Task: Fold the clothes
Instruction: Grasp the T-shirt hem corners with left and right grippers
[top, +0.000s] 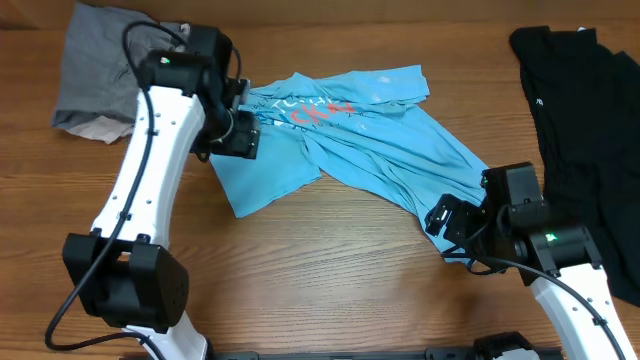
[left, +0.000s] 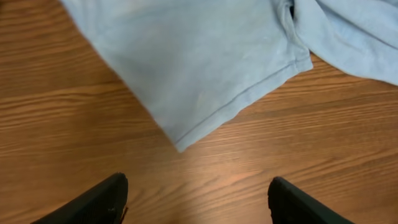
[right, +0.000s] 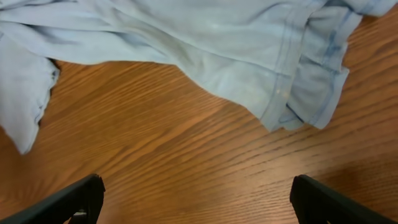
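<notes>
The clothes lie spread over the table. A light blue T-shirt with red and white lettering is rumpled in the middle. My left gripper hovers over its left edge, open. In the left wrist view only bare wood lies between the fingers, and a corner of the shirt lies just ahead. My right gripper is at the shirt's lower right end, also open and empty. The folded hem of the shirt lies ahead of it, apart from the fingertips.
A grey piece sits bunched at the back left, with a beige piece peeking out under it, close behind my left arm. A black garment is draped down the right side, next to my right arm. Bare wooden table shows in front.
</notes>
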